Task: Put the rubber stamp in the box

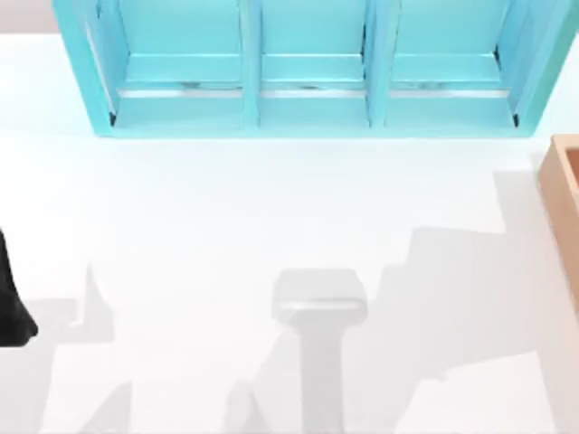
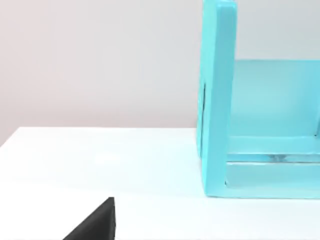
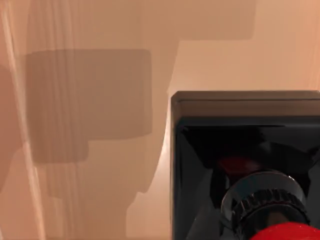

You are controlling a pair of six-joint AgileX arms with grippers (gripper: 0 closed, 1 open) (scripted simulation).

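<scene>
Top view: the light-blue shelf unit (image 1: 312, 68) stands at the white desk's (image 1: 226, 226) far edge; the tan box's (image 1: 563, 194) corner shows at the right edge.
Left wrist view: a black claw tip (image 2: 97, 222), state cannot be told, beside the shelf unit (image 2: 220, 100).
Right wrist view: the rubber stamp (image 3: 245, 165), black base and red knob, sits over the box's tan surface (image 3: 90, 125).
</scene>
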